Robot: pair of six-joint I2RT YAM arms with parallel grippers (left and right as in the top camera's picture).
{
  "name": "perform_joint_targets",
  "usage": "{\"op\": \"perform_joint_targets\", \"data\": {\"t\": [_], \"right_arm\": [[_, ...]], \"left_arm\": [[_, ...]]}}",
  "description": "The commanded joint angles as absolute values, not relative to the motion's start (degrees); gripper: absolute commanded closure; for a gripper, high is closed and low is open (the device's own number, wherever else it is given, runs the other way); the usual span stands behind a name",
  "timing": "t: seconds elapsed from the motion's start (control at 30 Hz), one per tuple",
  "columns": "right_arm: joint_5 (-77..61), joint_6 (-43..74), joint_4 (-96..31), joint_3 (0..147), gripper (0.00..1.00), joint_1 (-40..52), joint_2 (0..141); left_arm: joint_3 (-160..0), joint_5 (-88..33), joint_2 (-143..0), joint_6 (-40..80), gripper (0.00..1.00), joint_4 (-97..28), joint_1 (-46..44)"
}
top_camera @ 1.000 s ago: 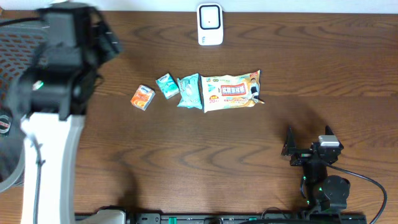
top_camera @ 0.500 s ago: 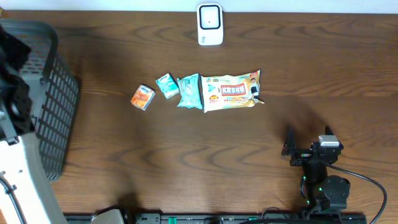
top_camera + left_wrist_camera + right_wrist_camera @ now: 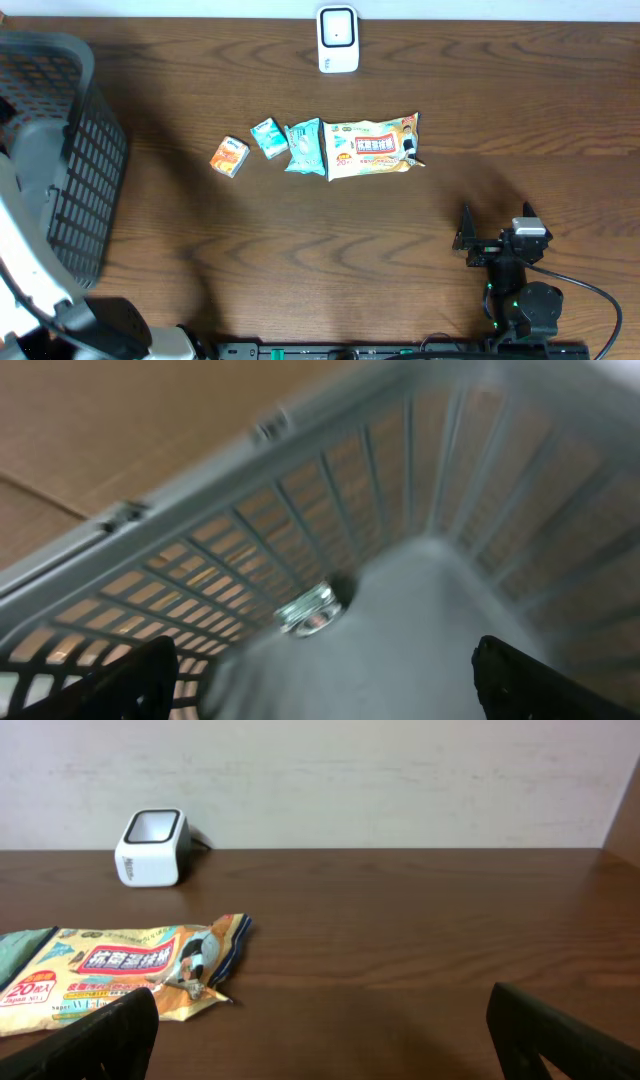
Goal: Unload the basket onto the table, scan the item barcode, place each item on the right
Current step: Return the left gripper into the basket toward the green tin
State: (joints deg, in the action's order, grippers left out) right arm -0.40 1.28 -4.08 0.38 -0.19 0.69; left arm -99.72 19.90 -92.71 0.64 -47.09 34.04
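The brown wooden table (image 3: pixel 300 260) fills the overhead view, with broad bare wood across the lower middle and all of the right side up to the top edge. A dark slatted basket (image 3: pixel 85 170) takes the upper left, running off the frame's left edge. The left arm's white link (image 3: pixel 22 265) rises from the lower left corner over the basket, and the left gripper (image 3: pixel 320 690) looks down into it, its jaws standing wide apart over the grey floor, where a small shiny thing (image 3: pixel 310 610) lies, too blurred to name. The right arm sits low at the lower right, the right gripper (image 3: pixel 496 218) level and pointing toward the top of the frame, jaws spread wide with bare table between them. The items lie in a row at centre, well apart from both grippers: a large packet (image 3: pixel 372 146) printed with "20" and East Asian characters I cannot read, touching it on the left two teal packets (image 3: pixel 290 143), then a small orange box (image 3: pixel 229 157) just beside. The white scanner (image 3: pixel 338 40) stands at the top edge, above the row.
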Motion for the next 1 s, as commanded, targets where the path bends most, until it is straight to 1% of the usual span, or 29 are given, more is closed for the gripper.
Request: {"op": "perform_joint_targets", "data": {"t": [0.0,0.17,0.3,0.37,0.43,0.5,0.63,0.73,0.97], "right_arm": [[-0.3,1.7,-4.3,0.3,0.01,0.2,0.4],[-0.3,1.7,-4.4,0.3,0.01,0.2,0.4],[-0.3,1.7,-4.3,0.3,0.01,0.2,0.4],[-0.3,1.7,-4.3,0.3,0.01,0.2,0.4],[-0.3,1.7,-4.4,0.3,0.01,0.2,0.4],[-0.3,1.7,-4.3,0.3,0.01,0.2,0.4],[-0.3,1.7,-4.3,0.3,0.01,0.2,0.4],[-0.3,1.7,-4.3,0.3,0.01,0.2,0.4],[-0.3,1.7,-4.4,0.3,0.01,0.2,0.4]], "left_arm": [[-96.2,20.6,-95.5,-14.4,0.07,-47.2,34.3],[-88.9,20.6,-97.8,-29.7,0.07,-44.7,34.7],[-83.4,20.6,-98.9,-37.0,0.07,-41.1,36.5],[-81.5,20.6,-99.0,-38.2,0.06,-38.7,38.0],[-80.4,20.3,-99.1,-38.3,0.03,-36.2,39.6],[-80.3,18.0,-99.3,-39.5,0.02,-35.1,41.7],[-80.3,7.2,-100.0,-42.0,0.00,-35.0,45.1],[-80.2,-0.5,-101.6,-43.2,0.01,-34.8,46.9],[-80.2,-0.9,-107.2,-45.4,0.01,-32.2,47.1]]}}
